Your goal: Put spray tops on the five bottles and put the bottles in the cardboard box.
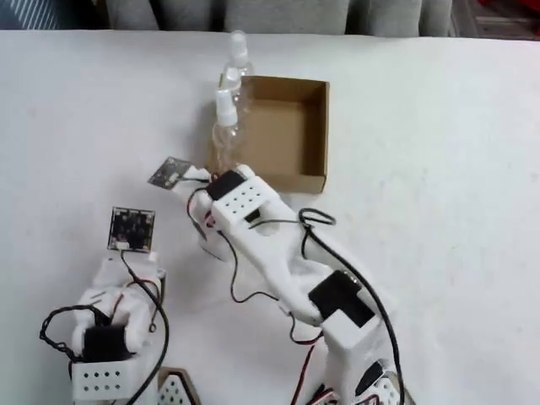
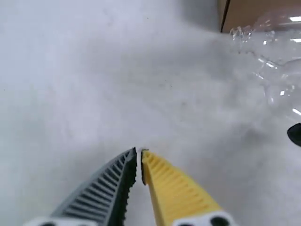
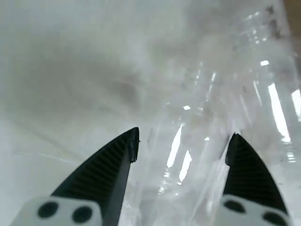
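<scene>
While L gripper (image 2: 139, 157) sits closed over table (image 2: 70, 70), R gripper (image 3: 184, 136) open astride clear bottle (image 3: 202, 94), by cardboard box (image 1: 295, 180).

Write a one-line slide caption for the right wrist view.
Right gripper open, its black fingers straddling a clear plastic bottle, white table behind.

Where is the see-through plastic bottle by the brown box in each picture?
High view: the clear plastic bottle is just in front of the brown cardboard box, at its near left corner, mostly hidden by the right gripper.
Left wrist view: upper right, below the box's corner.
Right wrist view: middle, inside the right gripper.
Shared landmark: the box.
</scene>
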Robot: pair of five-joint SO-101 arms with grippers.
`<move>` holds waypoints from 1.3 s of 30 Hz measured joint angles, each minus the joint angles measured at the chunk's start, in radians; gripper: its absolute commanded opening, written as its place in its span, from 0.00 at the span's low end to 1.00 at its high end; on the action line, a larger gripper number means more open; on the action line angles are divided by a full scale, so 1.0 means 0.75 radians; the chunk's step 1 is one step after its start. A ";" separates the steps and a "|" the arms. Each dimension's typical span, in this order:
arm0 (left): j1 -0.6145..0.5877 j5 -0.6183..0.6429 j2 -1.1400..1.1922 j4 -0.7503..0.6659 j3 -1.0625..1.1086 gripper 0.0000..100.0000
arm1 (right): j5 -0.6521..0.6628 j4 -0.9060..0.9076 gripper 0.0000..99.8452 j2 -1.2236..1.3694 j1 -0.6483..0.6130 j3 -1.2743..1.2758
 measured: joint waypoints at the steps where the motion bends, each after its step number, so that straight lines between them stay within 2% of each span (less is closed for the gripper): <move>1: 0.000 0.000 0.000 0.000 0.000 0.03 | 0.000 -0.008 0.27 0.010 0.000 0.000; 6: 0.000 0.000 0.000 0.000 0.000 0.03 | -0.002 -0.023 0.24 0.041 0.000 0.000; 11: 0.000 0.000 0.000 0.000 0.000 0.03 | 0.000 -0.045 0.01 0.041 0.018 0.000; 14: 0.000 0.000 0.000 0.000 0.000 0.03 | 0.000 -0.086 0.04 0.041 0.063 0.000; 19: 0.000 0.000 0.000 0.000 0.000 0.03 | 0.000 -0.063 0.02 0.016 0.123 0.000; 26: 0.000 0.000 0.000 0.000 0.000 0.03 | 0.002 0.178 0.02 -0.266 0.223 0.000; 29: 0.000 0.000 0.000 0.000 0.000 0.03 | -0.008 0.299 0.02 -0.383 0.325 0.000; 33: 0.000 0.000 0.000 0.000 0.000 0.03 | -0.137 0.409 0.02 -0.487 0.522 0.004; 39: 0.000 0.000 0.000 0.000 0.000 0.03 | -0.192 0.385 0.02 -0.608 0.839 0.213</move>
